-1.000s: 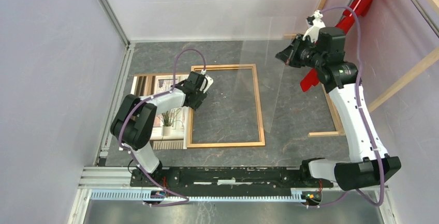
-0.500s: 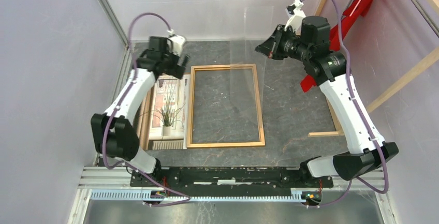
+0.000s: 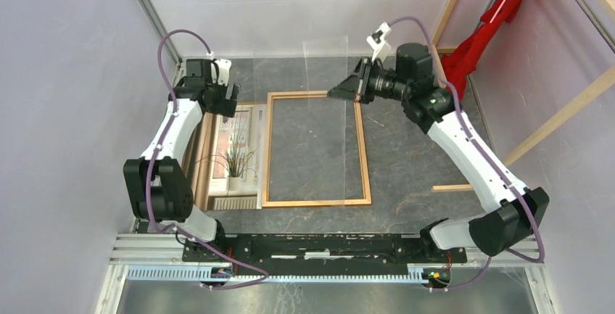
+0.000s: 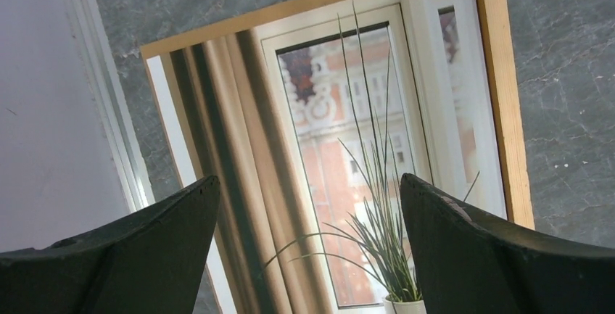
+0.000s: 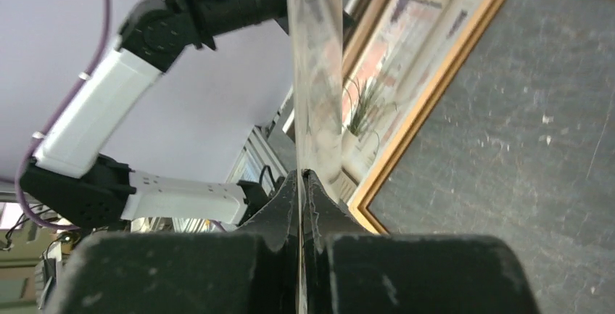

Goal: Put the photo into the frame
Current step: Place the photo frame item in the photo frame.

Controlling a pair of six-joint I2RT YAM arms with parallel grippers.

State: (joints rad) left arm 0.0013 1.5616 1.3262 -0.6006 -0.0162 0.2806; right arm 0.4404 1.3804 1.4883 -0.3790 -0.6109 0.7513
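Along the table's (image 3: pixel 413 154) left edge the photo (image 3: pixel 232 158) lies flat, just beside the frame (image 3: pixel 315 202). Our left gripper (image 4: pixel 308 180) hovers over its far end, fingers wide apart; our right gripper (image 5: pixel 301 176) clamps the clear sheet (image 3: pixel 325 111) nearly level. We should pinch the photo's border squarely.

The frame (image 3: pixel 316 201) was thin orange-brown wood, smooth; the photo (image 4: pixel 348 147) was smooth paper; the clear sheet (image 3: pixel 326 67) was see-through and shiny, plastic or glass; the table (image 3: pixel 406 162) looked like grey stone, matt and speckled.
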